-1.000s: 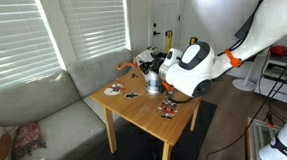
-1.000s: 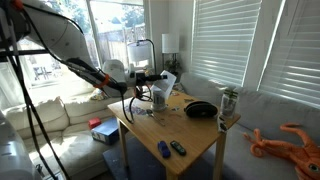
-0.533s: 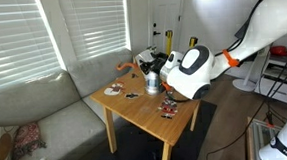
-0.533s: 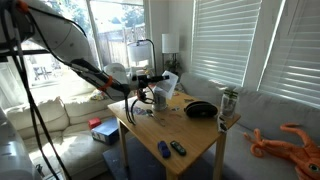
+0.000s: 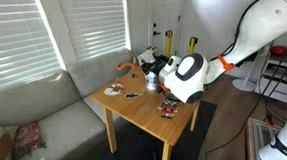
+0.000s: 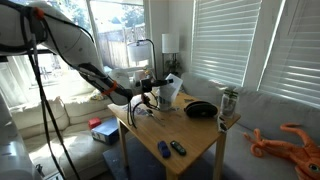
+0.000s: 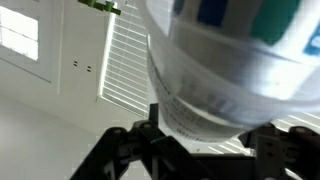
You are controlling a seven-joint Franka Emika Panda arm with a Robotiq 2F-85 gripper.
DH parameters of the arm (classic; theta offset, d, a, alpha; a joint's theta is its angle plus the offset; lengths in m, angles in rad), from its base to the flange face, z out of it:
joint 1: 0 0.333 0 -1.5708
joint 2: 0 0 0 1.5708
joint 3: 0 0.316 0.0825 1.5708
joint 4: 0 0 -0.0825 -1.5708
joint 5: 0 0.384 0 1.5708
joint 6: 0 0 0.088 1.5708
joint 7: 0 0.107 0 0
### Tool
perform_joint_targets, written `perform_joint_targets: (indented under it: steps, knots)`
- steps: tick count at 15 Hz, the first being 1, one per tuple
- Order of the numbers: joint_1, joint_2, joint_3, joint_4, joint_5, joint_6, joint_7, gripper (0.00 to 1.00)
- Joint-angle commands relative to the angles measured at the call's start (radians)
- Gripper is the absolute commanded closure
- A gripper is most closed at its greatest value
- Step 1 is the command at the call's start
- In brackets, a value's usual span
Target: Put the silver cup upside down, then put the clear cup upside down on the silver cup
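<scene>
Over the wooden table [image 5: 144, 118], the gripper [image 7: 205, 132] has both fingers pressed against the sides of the clear cup [image 7: 230, 70]. The cup fills the wrist view against blinds and wall, so the wrist is judged to be tipped over to invert the cup. The silver cup [image 6: 157, 98] is held in the gripper above the table in an exterior view, though whether it is mouth-down cannot be told. The surface also bears small clutter and a dark object [image 6: 200, 109], with a grey couch [image 5: 45, 111] and slatted window blinds [image 5: 80, 29] alongside.
</scene>
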Motion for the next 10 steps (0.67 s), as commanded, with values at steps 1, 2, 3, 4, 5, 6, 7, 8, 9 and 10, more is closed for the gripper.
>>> perform_joint_targets:
  steps: [1, 2, 3, 4, 5, 6, 7, 8, 9, 10]
  knots:
    - [-0.004, 0.027, -0.003, 0.011, -0.021, -0.017, 0.041, 0.07]
    - [-0.004, 0.027, -0.003, 0.011, -0.025, -0.015, 0.043, 0.05]
    - [-0.005, 0.024, -0.003, 0.009, -0.025, -0.007, 0.04, 0.01]
    - [-0.005, 0.022, -0.002, 0.008, -0.026, -0.006, 0.039, 0.0]
    - [-0.005, 0.02, -0.002, 0.006, -0.027, -0.003, 0.038, 0.0]
    - [-0.005, 0.019, -0.002, 0.005, -0.028, -0.003, 0.037, 0.0]
    - [-0.005, 0.018, -0.002, 0.004, -0.024, 0.002, 0.034, 0.0]
    - [-0.005, 0.014, -0.002, 0.003, -0.014, 0.012, 0.028, 0.0]
    - [-0.006, 0.01, -0.002, 0.005, 0.001, 0.03, 0.018, 0.0]
    - [-0.008, 0.0, -0.002, 0.01, 0.042, 0.069, -0.004, 0.0]
